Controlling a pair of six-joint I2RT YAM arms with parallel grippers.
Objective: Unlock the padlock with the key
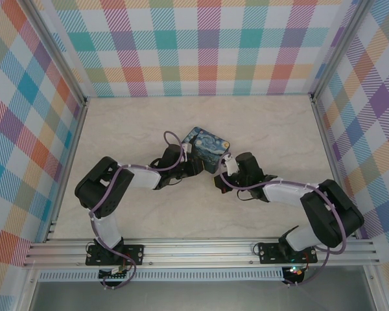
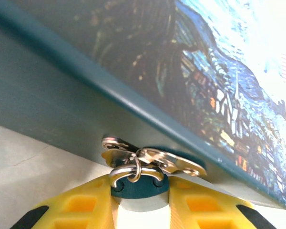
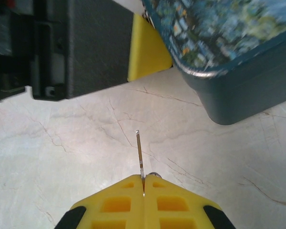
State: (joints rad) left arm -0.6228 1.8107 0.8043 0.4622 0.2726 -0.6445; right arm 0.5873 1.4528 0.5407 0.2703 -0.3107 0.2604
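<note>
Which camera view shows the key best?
The right wrist view: the key sticks out edge-on, pinched in the shut right tool, clear against the pale table. In the top external view it is too small to make out.

I'm working in a robotics lab test cell: 3 plaid-print walls on aluminium framing enclose a marble-look tabletop, with the left arm and right arm bolted to its near rail.
</note>
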